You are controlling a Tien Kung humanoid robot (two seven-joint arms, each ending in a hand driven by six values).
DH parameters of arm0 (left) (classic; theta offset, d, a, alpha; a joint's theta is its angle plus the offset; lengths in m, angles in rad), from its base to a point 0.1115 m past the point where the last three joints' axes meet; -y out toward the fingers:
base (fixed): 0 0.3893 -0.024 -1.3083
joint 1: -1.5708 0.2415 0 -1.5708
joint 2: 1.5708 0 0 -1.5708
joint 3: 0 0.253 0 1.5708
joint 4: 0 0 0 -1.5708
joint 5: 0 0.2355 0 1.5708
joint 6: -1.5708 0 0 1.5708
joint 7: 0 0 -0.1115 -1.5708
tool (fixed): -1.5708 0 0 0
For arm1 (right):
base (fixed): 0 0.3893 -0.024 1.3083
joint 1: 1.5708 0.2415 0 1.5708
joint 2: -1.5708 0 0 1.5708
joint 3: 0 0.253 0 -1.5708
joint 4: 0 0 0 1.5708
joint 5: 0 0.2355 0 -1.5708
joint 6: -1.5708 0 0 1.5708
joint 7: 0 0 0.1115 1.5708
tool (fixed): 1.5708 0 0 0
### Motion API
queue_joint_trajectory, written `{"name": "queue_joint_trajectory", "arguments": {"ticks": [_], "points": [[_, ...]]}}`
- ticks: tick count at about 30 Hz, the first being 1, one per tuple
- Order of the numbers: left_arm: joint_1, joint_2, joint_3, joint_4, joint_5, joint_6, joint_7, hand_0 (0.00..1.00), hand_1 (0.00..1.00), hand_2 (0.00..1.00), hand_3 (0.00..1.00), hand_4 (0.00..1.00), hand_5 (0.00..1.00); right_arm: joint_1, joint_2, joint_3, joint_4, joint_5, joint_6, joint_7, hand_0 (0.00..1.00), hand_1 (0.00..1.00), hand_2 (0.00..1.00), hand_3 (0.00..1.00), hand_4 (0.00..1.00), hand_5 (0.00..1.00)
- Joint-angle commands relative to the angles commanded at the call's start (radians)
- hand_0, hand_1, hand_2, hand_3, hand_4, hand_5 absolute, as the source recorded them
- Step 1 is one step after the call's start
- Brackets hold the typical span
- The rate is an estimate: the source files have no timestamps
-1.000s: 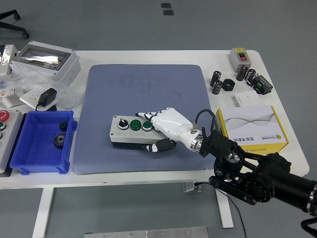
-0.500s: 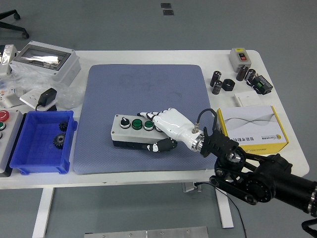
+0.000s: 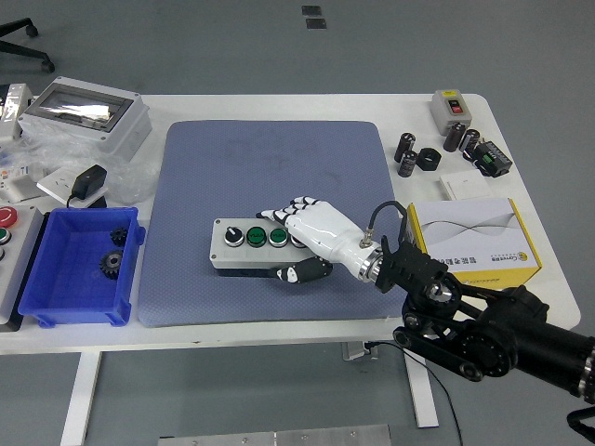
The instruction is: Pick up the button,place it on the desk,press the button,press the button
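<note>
Grey and oblong, the button box [image 3: 253, 245] lies flat on the blue-grey mat [image 3: 270, 177] toward the mat's near edge, its long side running left to right; its top carries a black knob at the left and two green buttons [image 3: 267, 237] beside it, the right end being hidden; the right robot hand [image 3: 311, 232], white-shelled with black joints, comes in from the lower right on a black arm [image 3: 483, 334] and grasps that right end, fingers [image 3: 279, 214] laid across the top and far edge, thumb [image 3: 302, 272] pressed to the near face; whether any finger is actually pushing a button cannot be told; the mat rests on the white table [image 3: 437, 107]. To the left, just beside the mat, a blue bin [image 3: 84, 297] holds two dark gears [image 3: 113, 251]; behind it sit a black adapter [image 3: 89, 181] and a grey enclosure with a clear lid [image 3: 84, 116]. To the right of the robot hand stands a yellow and white carton [image 3: 472, 242]; well beyond it, near the far corner, are black cylinders [image 3: 407, 153] and a small switch box [image 3: 453, 108].
</note>
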Motion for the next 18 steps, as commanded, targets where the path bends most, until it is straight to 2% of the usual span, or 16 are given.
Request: {"name": "queue_joint_trajectory", "arguments": {"ticks": [1, 11, 18], "points": [[0.000, 0.000, 0.000, 0.000, 0.000, 0.000, 0.000, 0.650, 0.593, 0.527, 0.587, 0.548, 0.083, 0.000, 0.000, 0.000, 0.000, 0.001, 0.001, -0.001, 0.884, 0.819, 0.809, 0.865, 0.488, 0.002], [0.001, 0.001, -0.001, 0.000, 0.001, -0.002, 0.001, 0.650, 0.590, 0.526, 0.586, 0.541, 0.076, -0.001, -0.001, 0.001, -0.001, 0.019, 0.015, -0.004, 0.890, 0.836, 0.830, 0.887, 0.513, 0.002], [0.003, 0.000, -0.005, 0.000, 0.007, -0.005, 0.000, 0.649, 0.588, 0.524, 0.585, 0.535, 0.073, -0.004, -0.005, 0.016, 0.004, 0.020, 0.044, -0.004, 0.894, 0.842, 0.839, 0.899, 0.527, 0.002]]}}
